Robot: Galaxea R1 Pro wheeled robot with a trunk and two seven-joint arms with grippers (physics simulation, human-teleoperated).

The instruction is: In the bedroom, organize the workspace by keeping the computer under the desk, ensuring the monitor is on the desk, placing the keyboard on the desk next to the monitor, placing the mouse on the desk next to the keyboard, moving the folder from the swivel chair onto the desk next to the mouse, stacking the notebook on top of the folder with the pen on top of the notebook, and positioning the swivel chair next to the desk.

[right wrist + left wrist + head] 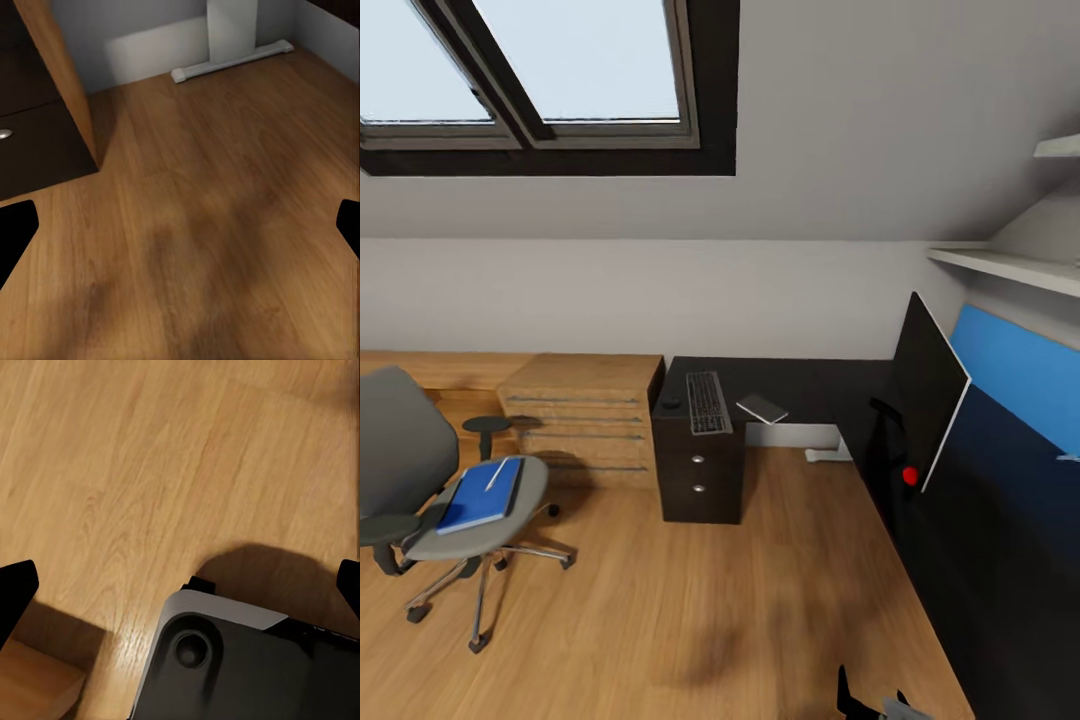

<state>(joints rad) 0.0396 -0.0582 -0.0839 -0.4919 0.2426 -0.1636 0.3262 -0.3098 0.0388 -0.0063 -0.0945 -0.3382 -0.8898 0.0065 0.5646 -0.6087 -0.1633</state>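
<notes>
swivel chair [420,480] cut off at the left edge, monitor [930,395] at an angle, broad black face in view

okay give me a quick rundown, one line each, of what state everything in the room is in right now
Grey keyboard: flat on the desk.
Black mouse: on the desk, left of the keyboard.
Black monitor: upright on the desk.
Blue folder: lying on the chair seat.
White pen: on top of the folder.
Grey swivel chair: standing apart from the desk.
Dark desk drawers: closed.

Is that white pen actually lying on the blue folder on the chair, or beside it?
Touching. The head view shows the pen lying across the blue folder on the swivel chair seat, within its outline.
</notes>
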